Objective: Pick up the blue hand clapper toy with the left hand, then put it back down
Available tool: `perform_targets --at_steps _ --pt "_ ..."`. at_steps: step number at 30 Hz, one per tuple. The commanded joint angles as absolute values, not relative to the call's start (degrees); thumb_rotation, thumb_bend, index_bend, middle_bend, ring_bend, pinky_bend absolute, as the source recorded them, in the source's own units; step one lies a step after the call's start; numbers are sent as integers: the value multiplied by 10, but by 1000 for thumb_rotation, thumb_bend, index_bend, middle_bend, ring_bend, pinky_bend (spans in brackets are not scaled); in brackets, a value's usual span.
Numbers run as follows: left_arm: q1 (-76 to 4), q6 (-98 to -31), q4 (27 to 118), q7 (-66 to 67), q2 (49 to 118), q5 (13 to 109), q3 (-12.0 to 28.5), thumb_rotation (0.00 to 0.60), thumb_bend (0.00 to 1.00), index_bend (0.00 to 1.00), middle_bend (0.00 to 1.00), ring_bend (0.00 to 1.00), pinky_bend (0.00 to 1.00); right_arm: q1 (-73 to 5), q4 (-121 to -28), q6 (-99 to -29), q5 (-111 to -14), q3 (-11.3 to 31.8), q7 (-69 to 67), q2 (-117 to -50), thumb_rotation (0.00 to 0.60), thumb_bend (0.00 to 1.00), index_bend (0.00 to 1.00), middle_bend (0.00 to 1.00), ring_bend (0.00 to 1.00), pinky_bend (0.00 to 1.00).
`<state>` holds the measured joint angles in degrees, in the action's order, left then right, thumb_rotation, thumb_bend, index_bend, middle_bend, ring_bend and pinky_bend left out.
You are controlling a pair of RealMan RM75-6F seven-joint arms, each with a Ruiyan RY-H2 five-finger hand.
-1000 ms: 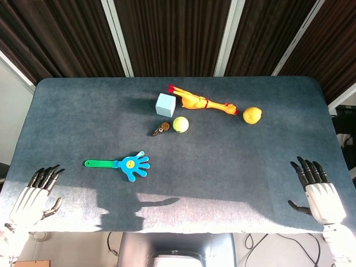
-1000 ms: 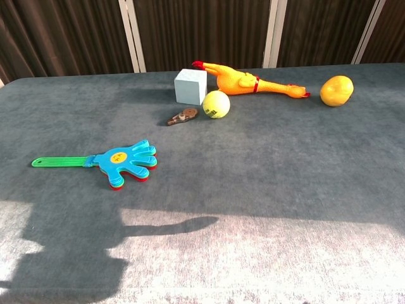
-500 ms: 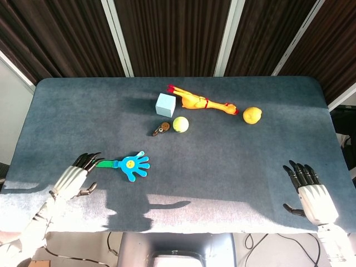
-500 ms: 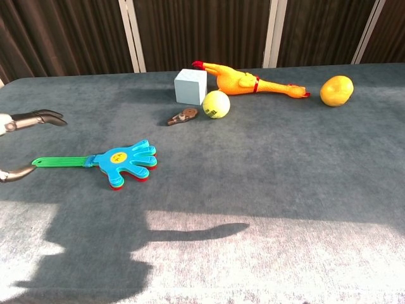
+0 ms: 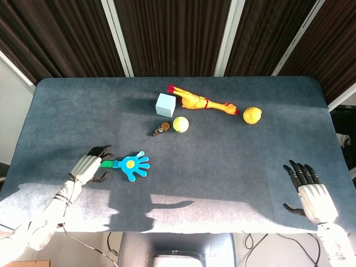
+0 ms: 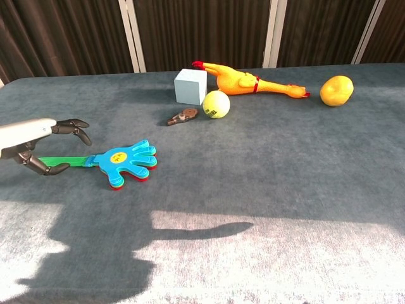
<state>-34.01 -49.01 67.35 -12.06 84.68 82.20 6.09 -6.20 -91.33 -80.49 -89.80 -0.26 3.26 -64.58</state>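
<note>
The blue hand clapper toy [image 5: 132,165] [image 6: 124,162] lies flat on the table, its green handle [image 6: 71,162] pointing left. My left hand [image 5: 90,166] [image 6: 33,142] hovers over the handle's end with its fingers curved and apart, dark fingertips [image 6: 77,126] above the handle and the thumb below it; it holds nothing. My right hand [image 5: 311,192] stays open near the table's front right edge, far from the toy, and shows only in the head view.
A pale blue cube [image 5: 165,104], a yellow-green ball [image 5: 180,124], a small brown object [image 5: 161,129], a rubber chicken [image 5: 201,102] and a yellow fruit [image 5: 252,115] lie toward the back of the blue table [image 5: 233,156]. Sunlit patches cross the front edge.
My left hand has moved right and forward from the front left corner until it reaches over the clapper's handle. The right hand has barely shifted. The toy has not moved.
</note>
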Motion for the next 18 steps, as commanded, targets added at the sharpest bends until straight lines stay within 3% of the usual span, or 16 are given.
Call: perform_targets --at_steps 1,18 --pt "-349 -475 659 -117 859 808 63 600 420 257 0 0 0 -62 -915 -804 -898 -4 30 -643 600 189 0 0 0 0" --pt "-375 -465 598 -130 909 802 54 600 416 323 0 0 0 -62 -926 -800 -892 -4 22 -631 600 188 0 0 0 0"
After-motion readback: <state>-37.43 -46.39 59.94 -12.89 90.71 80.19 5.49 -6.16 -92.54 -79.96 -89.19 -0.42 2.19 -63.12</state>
